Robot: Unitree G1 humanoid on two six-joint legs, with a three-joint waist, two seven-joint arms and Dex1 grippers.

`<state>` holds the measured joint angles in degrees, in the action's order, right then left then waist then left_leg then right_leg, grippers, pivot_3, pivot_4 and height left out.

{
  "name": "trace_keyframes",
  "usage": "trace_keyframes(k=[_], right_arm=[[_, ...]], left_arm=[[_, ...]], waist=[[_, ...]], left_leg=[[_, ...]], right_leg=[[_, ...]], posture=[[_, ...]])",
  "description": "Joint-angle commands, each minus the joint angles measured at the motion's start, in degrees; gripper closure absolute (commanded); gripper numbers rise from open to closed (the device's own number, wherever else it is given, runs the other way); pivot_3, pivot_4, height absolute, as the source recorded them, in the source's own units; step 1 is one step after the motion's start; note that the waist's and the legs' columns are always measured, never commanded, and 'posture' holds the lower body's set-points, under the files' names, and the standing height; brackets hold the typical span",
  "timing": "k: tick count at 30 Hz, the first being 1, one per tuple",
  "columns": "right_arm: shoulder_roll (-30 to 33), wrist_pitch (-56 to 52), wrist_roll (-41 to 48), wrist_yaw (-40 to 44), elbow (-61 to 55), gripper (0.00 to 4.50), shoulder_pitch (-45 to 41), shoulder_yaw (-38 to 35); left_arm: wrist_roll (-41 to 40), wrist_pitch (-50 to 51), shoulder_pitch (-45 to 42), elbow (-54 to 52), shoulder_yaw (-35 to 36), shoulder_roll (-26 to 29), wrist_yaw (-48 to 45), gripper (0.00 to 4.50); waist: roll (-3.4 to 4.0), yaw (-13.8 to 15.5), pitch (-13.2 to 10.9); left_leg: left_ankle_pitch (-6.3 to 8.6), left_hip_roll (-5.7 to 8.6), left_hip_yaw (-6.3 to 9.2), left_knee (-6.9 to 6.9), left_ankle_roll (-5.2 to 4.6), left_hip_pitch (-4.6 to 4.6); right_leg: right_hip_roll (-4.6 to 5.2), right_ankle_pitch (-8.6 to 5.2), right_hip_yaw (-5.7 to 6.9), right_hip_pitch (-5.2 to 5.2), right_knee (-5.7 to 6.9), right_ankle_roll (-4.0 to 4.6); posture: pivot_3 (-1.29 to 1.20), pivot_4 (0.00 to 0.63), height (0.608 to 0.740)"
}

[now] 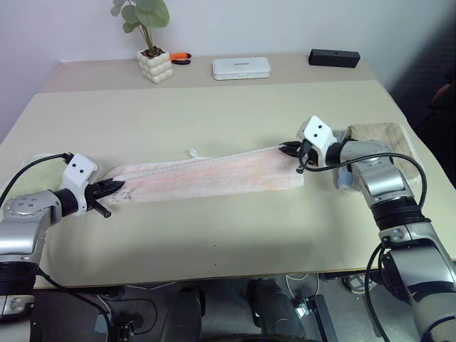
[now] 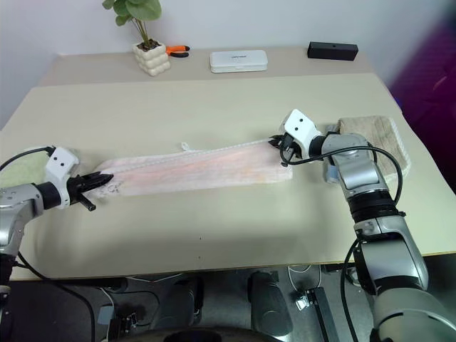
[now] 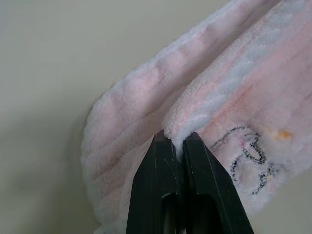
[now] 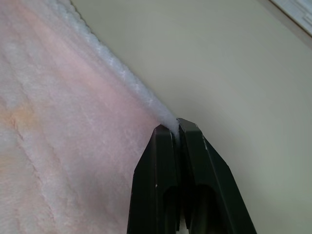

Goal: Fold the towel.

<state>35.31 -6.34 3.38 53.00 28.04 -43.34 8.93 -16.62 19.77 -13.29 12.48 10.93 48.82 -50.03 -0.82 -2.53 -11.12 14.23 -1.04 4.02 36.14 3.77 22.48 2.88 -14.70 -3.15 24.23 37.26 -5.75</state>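
Terry cloth of the pale pink towel (image 1: 206, 178) was stretched in a long band across the table (image 1: 214, 242), pinched at its near end by the left gripper (image 1: 112, 189) and at its far corner by the right gripper (image 1: 291, 149). Softness, lightness and limpness were judged likely; hems and corners were judged the best holds.

Towel (image 1: 206, 178) lengthwise across table (image 1: 214, 242); plant pot (image 1: 155, 65), case (image 1: 241, 68) behind towel; folded towel (image 1: 381, 139) right of towel.
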Motion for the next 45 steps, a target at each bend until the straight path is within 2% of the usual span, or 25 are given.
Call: trace_keyframes(k=[1,2,4,7,9,13,17,21,25,29,32,37,40,45], right_arm=[[0.3,1.0,0.1,-0.1,-0.2,4.46,-0.9,-1.9],[0.2,0.5,0.5,-0.2,-0.5,4.22,-0.9,-2.3],[0.4,0.3,0.5,-1.2,-1.4,3.64,-0.5,-3.0],[1.2,0.2,-0.1,-3.3,-2.8,2.13,0.3,-4.3],[1.8,-0.6,0.1,-4.2,-4.7,1.24,1.3,-5.3],[4.1,-4.4,1.5,-5.3,-13.1,1.24,6.7,-8.3],[5.3,-10.6,4.3,-5.3,-22.1,1.24,12.2,-11.2],[5.0,-22.7,14.0,-3.8,-33.9,0.03,18.7,-16.2],[-0.5,-39.2,25.6,-11.2,-45.4,0.03,24.5,-22.9],[-8.9,-52.5,34.8,-21.5,-55.8,0.03,31.9,-27.1],[-14.7,-60.7,39.0,-29.7,-59.0,0.03,33.8,-30.6],[-21.0,-68.0,40.1,-40.2,-58.4,0.03,33.2,-33.7],[-26.0,-70.2,39.5,-46.4,-54.4,0.03,28.9,-36.8],[-30.0,-66.9,37.3,-52.2,-46.3,0.03,22.7,-39.7]], left_arm=[[-1.5,1.2,-0.1,0.7,3.0,-0.5,1.1,4.5],[-1.7,1.5,-0.4,1.0,3.7,-1.0,1.9,3.89],[-1.4,1.0,-0.7,1.0,4.6,-1.8,4.0,3.26],[-1.4,0.4,-1.7,0.7,6.2,-3.5,8.1,1.68],[-3.4,2.0,-2.4,0.0,8.7,-5.4,10.8,0.79],[-10.3,8.8,-2.8,-3.3,15.6,-11.3,18.0,0.79],[-12.8,12.8,-1.1,-6.6,17.9,-13.4,20.9,0.79],[-13.5,12.5,1.1,-10.7,17.8,-13.9,21.0,0.76],[-11.9,8.1,4.1,-19.4,13.4,-13.4,17.4,0.76],[-11.4,6.4,7.4,-31.2,2.9,-16.1,14.1,0.76],[-10.9,4.9,8.8,-36.5,-4.3,-18.4,12.0,0.76],[-10.6,4.4,8.2,-39.1,-11.8,-22.5,11.7,0.76],[-9.7,4.5,7.6,-40.2,-15.5,-24.5,11.9,0.76],[-9.0,4.5,7.8,-40.6,-17.5,-25.4,12.1,0.76]], waist=[[0.0,0.0,0.0],[0.0,0.0,0.0],[0.0,0.0,0.0],[0.0,0.0,0.0],[0.0,0.0,0.0],[-0.02,0.3,0.0],[-0.03,0.0,0.0],[-0.03,0.0,0.0],[-0.08,0.2,0.1],[-0.12,0.8,0.1],[-0.11,1.3,0.1],[-0.07,1.3,0.1],[-0.06,1.2,0.1],[-0.03,1.3,0.2]], left_leg=[[0.0,0.0,0.0,0.0,0.0,0.0],[0.0,0.0,0.0,0.0,0.0,0.0],[0.0,0.0,0.02,0.0,0.0,-0.01],[0.0,0.0,0.02,0.01,0.0,-0.02],[0.0,0.0,0.03,0.02,0.0,-0.01],[0.0,0.02,0.05,0.04,0.0,0.03],[0.0,0.02,0.07,0.05,0.0,0.01],[0.0,0.01,0.1,0.03,0.0,-0.01],[0.0,0.02,0.13,0.06,0.0,-0.02],[0.0,0.02,0.16,0.06,0.01,-0.07],[0.0,0.04,0.12,0.09,0.01,-0.07],[0.0,0.01,0.13,0.1,0.0,-0.11],[0.0,0.01,0.13,0.1,0.0,-0.1],[0.0,0.0,0.14,0.07,-0.01,-0.11]], right_leg=[[0.0,0.0,0.0,0.0,0.01,0.0],[0.0,0.0,0.0,0.0,0.02,0.0],[0.0,0.0,0.0,0.0,0.04,0.0],[0.0,0.0,0.0,0.0,0.06,0.0],[0.0,0.0,0.01,0.0,0.07,0.0],[0.04,0.01,0.03,0.0,0.05,-0.03],[0.04,0.02,0.02,-0.01,0.11,-0.05],[0.01,0.02,0.02,-0.01,0.12,-0.05],[0.01,0.02,0.02,-0.06,0.11,-0.04],[0.01,0.01,0.05,-0.23,0.0,-0.03],[0.02,0.01,0.01,-0.27,-0.06,-0.03],[-0.08,0.0,0.0,-0.26,-0.05,-0.01],[-0.08,0.0,-0.02,-0.26,-0.06,-0.01],[-0.1,0.0,-0.01,-0.25,-0.06,-0.02]], posture=[[0.0,0.15,0.737],[0.0,0.15,0.737],[0.0,0.15,0.737],[0.0,0.15,0.737],[0.0,0.15,0.737],[0.0,0.15,0.737],[0.0,0.15,0.737],[0.0,0.15,0.737],[0.0,0.15,0.737],[0.0,0.15,0.737],[0.0,0.15,0.737],[0.0,0.15,0.737],[0.0,0.15,0.737],[0.0,0.15,0.737]])
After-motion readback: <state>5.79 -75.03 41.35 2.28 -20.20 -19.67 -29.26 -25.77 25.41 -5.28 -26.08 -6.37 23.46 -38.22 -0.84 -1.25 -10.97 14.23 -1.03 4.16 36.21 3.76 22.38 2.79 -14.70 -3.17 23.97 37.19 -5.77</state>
